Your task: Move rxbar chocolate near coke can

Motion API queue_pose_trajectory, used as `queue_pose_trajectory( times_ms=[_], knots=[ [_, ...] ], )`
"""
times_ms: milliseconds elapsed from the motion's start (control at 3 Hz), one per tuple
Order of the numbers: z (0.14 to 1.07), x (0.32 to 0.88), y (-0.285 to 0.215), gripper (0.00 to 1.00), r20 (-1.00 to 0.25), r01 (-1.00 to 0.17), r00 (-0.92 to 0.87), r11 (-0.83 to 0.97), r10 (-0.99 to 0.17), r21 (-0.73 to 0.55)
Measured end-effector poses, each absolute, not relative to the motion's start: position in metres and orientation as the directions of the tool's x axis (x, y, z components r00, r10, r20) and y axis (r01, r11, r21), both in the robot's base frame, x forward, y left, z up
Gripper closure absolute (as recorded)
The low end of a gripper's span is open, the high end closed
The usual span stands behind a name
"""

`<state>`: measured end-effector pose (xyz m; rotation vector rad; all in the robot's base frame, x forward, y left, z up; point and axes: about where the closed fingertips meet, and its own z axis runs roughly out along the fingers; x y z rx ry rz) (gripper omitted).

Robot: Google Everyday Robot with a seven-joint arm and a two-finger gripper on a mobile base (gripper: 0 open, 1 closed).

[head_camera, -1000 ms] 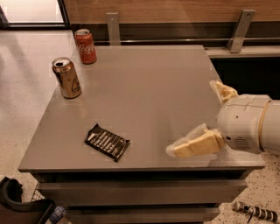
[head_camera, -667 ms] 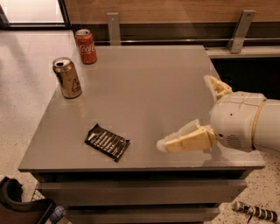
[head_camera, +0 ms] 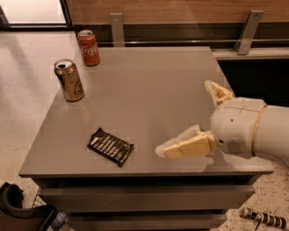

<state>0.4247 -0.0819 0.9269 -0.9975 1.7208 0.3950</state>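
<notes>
My tool (head_camera: pixel 183 117) sits over the right front corner of the surface (head_camera: pixel 149 90), its fingers spread wide, holding nothing. The rxbar chocolate (head_camera: pixel 110 146) lies flat near the front edge, left. The coke can (head_camera: pixel 88 47) stands at the back left corner, and the gold can (head_camera: pixel 69 80) stands by the left edge.

A square grey tabletop (head_camera: pixel 149 90) filled the middle of the view, with stacked grey panels (head_camera: pixel 135 198) below its front edge. Behind it ran a wood-panelled wall (head_camera: pixel 180 9) above a dark band, and two metal brackets (head_camera: pixel 117 28) stood against that band, one to the left and one to the right. The floor (head_camera: pixel 27 90) on the left was pale, speckled and glossy, catching bright light from a dark-framed opening (head_camera: pixel 34 11) in the top left corner. A dark recess (head_camera: pixel 257 76) lay to the right of the tabletop. The gripper (head_camera: pixel 184 117) hovered over the tabletop's right front part, fingers spread apart.
</notes>
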Motion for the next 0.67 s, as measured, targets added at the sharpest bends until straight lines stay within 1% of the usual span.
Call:
queue_pose_trajectory(
  times_ms=[667],
  knots=[
    [0.887, 0.428, -0.025, 0.00, -0.957, -0.838, -0.059, 0.535, -0.283, -0.106]
  ],
)
